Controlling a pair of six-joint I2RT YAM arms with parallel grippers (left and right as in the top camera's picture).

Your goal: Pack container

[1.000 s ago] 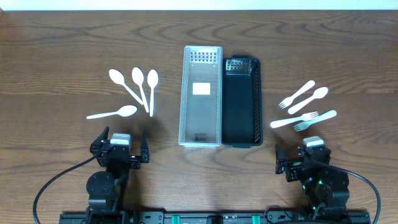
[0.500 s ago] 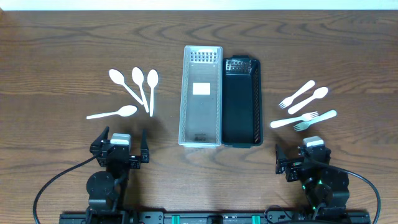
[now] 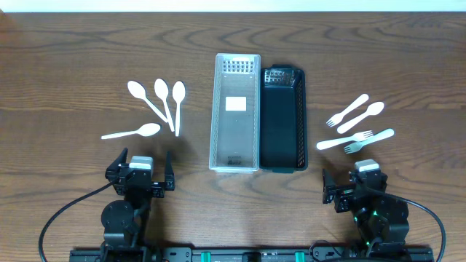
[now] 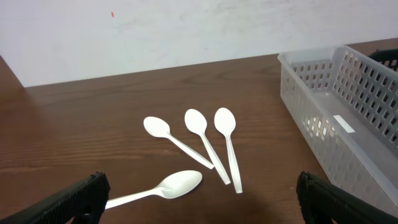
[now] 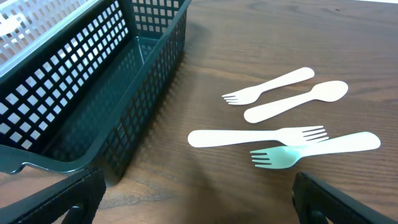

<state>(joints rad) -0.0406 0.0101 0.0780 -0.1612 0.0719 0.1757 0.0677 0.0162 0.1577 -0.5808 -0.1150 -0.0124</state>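
Observation:
A clear basket [image 3: 235, 69] and a black basket [image 3: 282, 164] stand side by side at the table's middle. Several white spoons [image 3: 162, 92] lie left of them and also show in the left wrist view [image 4: 196, 121]. Three forks and one spoon [image 3: 354, 109] lie right of the baskets; they also show in the right wrist view [image 5: 292, 103]. My left gripper [image 3: 140, 173] is open and empty near the front edge, below the spoons. My right gripper [image 3: 355, 188] is open and empty, below the forks.
The clear basket [image 4: 336, 106] shows at the right of the left wrist view. The black basket [image 5: 93, 81] fills the left of the right wrist view. A pale wall runs behind the table.

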